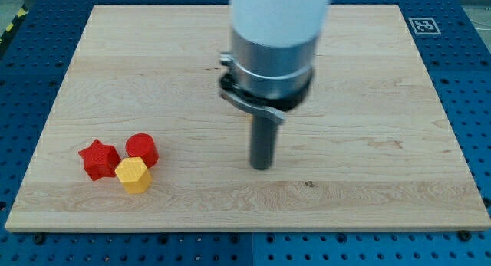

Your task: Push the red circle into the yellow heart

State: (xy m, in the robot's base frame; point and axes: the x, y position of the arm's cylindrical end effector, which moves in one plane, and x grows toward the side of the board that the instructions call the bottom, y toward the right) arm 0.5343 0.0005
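Red circle (142,149) lay well off to the view's left of my tip (262,167), a little nearer the view's top. A yellow block (133,175), which was a hexagon and not the heart, sat left of my tip too and seemed to touch the circle's lower edge. A red star (100,159) crowded both from farther left.

The arm carried no claw, only the rod, so nothing was clenched or released. My tip stood alone on bare tabletop (368,82), touching no block.

To do this well, I judged my tip should travel to the circle's lower-left side, then press slowly toward the view's right and slightly up, to the other yellow block just behind the rod. An off-centre push risked rolling the circle aside or dragging the star along.
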